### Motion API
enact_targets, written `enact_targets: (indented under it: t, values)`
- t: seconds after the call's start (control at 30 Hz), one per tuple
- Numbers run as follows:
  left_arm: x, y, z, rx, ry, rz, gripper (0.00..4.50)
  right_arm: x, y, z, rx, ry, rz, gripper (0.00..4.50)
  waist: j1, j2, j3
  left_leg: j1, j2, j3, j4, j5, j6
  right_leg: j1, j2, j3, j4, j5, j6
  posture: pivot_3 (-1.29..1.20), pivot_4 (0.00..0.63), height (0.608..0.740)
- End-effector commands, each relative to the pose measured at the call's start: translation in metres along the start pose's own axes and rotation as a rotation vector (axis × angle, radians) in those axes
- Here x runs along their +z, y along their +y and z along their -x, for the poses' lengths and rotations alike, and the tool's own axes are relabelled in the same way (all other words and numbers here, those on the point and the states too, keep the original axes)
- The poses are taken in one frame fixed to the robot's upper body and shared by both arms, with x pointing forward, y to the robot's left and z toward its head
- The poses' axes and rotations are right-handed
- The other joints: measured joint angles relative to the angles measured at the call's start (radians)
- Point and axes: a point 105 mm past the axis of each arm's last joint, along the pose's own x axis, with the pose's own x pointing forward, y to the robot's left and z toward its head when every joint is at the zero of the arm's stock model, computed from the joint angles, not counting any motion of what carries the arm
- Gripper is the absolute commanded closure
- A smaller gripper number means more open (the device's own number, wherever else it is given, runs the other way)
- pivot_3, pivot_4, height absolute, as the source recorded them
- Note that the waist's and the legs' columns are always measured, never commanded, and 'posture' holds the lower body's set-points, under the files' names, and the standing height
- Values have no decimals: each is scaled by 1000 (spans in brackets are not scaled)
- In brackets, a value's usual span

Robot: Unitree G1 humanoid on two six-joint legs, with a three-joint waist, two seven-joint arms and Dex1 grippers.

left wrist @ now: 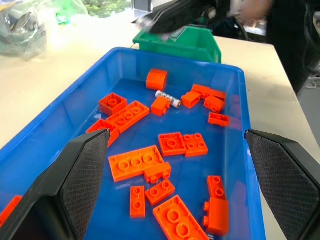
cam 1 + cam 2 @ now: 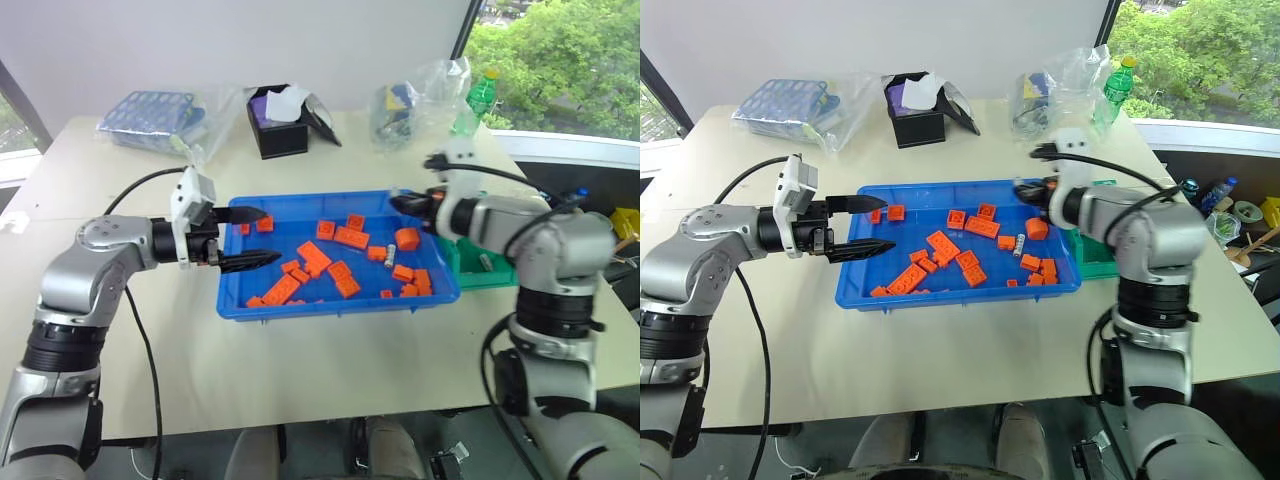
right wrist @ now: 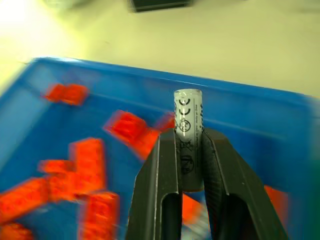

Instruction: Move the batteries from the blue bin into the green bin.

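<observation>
Right wrist view has the right gripper [image 3: 189, 150] pinching a battery [image 3: 188, 135] lengthwise, above the blue bin's [image 2: 235, 300] right end. The green bin [image 2: 470, 268] sits just beyond that edge, nearest this arm. Another battery [image 1: 167, 97] lies among bricks. The left gripper [image 2: 252, 238] hangs spread at the left edge.

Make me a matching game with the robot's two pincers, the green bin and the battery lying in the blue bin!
Things:
1. left pincer
2. right pincer
3. green bin
4. loose battery

States or places:
A. lying among orange bricks in the blue bin
B. open, holding nothing
C. beside the blue bin's right end
D. shut on a battery

Pairs: 1-B, 2-D, 3-C, 4-A
</observation>
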Motion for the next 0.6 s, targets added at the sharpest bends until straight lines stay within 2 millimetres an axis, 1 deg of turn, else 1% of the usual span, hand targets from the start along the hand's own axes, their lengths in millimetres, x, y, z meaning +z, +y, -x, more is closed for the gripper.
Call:
enact_targets:
  t: [0.03, 0.1, 0.17, 0.23, 0.3, 0.4, 0.43, 0.5, 0.53, 0.6]
  values:
    - [10, 1, 1, -10, -12, -53, 0, 1, -38, 29, -123, -38, -13, 4451, 6, -2, -1, 0, 0, 1, 0, 0, 0, 0, 0, 0, -2, 0, 0, 0, 150, 716]
    - [10, 1, 0, -15, -14, -52, 0, -9, -55, 39, -182, -23, -31, 4451, 7, -3, -2, 0, 0, 2, 0, 0, 0, 1, 0, 0, -4, 0, 0, 0, 150, 716]
    - [10, 0, -1, -21, -17, -52, 0, -19, -62, 44, -198, -7, -65, 4451, 6, -3, -2, 0, 1, 2, 0, 0, 0, 1, 0, 0, -5, 0, 0, 0, 150, 716]
    - [10, 0, -3, -26, -20, -53, 0, -28, -62, 44, -185, 4, -99, 3402, 6, -2, -1, 0, 1, 2, 0, 0, 0, 1, 0, 0, -5, 0, 0, 0, 150, 716]
    - [11, -1, -4, -30, -23, -52, 0, -34, -59, 41, -169, 18, -85, 2475, 6, -1, -1, 0, 1, 2, 0, 0, 0, 0, 0, 0, -5, 0, 0, 0, 150, 716]
    - [12, -2, -6, -40, -22, -53, 0, -32, -57, 39, -170, 25, 0, 940, 7, -1, 0, 0, 1, 2, 0, 0, 0, 0, 0, 0, -5, 0, 0, 0, 150, 716]
    - [12, -3, -5, -44, -21, -53, 0, -24, -55, 40, -177, 7, 22, 519, 7, 0, 0, 0, 1, 2, 0, 0, 0, 0, 0, 0, -6, 0, 0, 0, 150, 716]
    - [12, -4, -5, -48, -20, -53, 0, -15, -52, 42, -184, -23, 46, 519, 9, 0, 0, 0, 1, 2, 0, 0, 0, 1, 0, 0, -6, 0, 0, 0, 150, 716]
    - [13, -4, -4, -48, -17, -53, 0, -9, -40, 41, -162, -36, 55, 519, 10, 0, 0, 0, 1, 2, 0, 0, 0, 1, 0, 0, -6, 0, 0, 0, 150, 716]
    - [13, -5, -3, -48, -14, -53, 0, -9, -8, 33, -89, -24, 34, 519, 7, 0, 0, -1, 1, 3, 0, 0, 0, 0, 0, 0, -6, 0, 0, 0, 150, 716]
